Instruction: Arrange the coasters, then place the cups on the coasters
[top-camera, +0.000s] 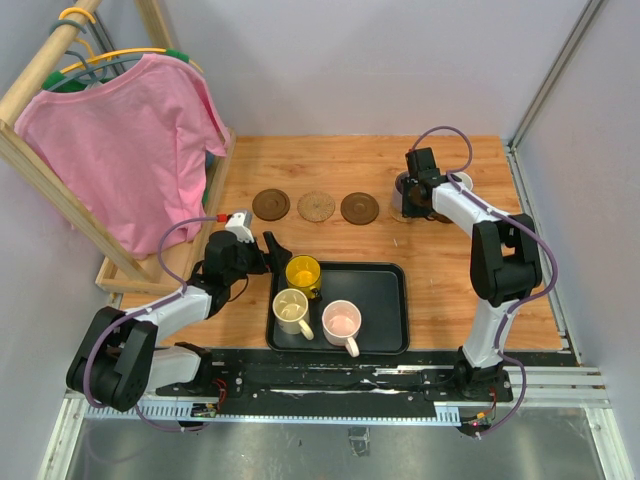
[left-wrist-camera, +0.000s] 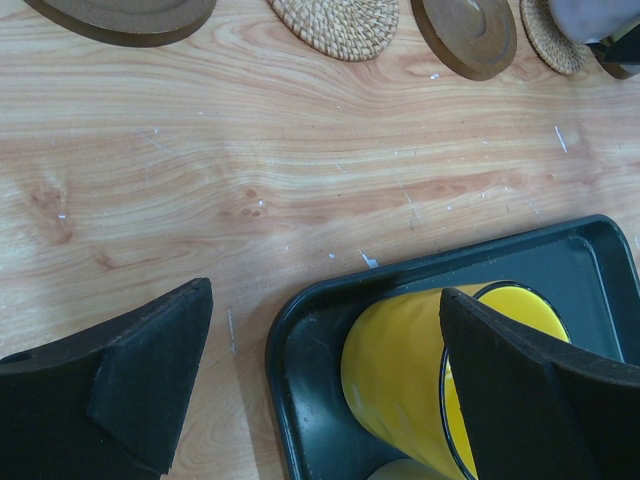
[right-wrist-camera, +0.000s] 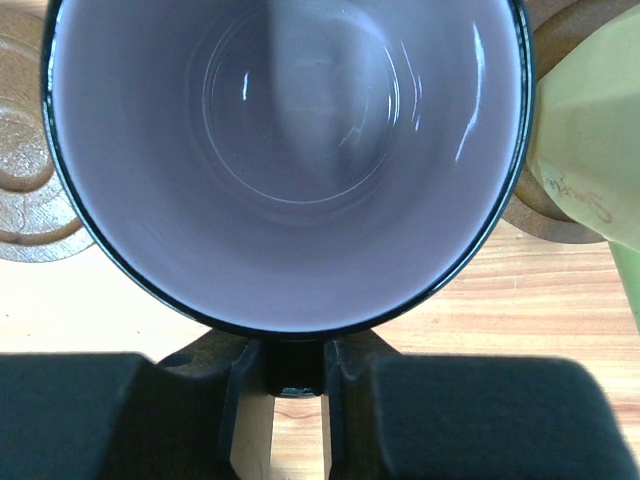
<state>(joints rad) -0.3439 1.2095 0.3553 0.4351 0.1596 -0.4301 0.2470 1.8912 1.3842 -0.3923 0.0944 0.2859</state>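
While the right gripper (right-wrist-camera: 290, 425) pinches the handle of the purple-grey mug (right-wrist-camera: 290, 150) to place it over a woven tan coaster (left-wrist-camera: 545, 45), the left gripper (left-wrist-camera: 325, 312), spread wide, straddles the glossy yellow mug (left-wrist-camera: 400, 370) in the black rectangular tray (left-wrist-camera: 600, 270), probably for grasping.

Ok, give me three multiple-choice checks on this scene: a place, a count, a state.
1. The yellow mug stands: A on a coaster; B in the black tray; C on bare wood.
2. Coasters with no cup on them: A three; B one; C five.
3. The left gripper is: A shut on a mug; B open; C out of view.
B: it stands in the tray's far left corner. A: three lie bare in a row. B: its fingers are spread wide at the yellow mug.
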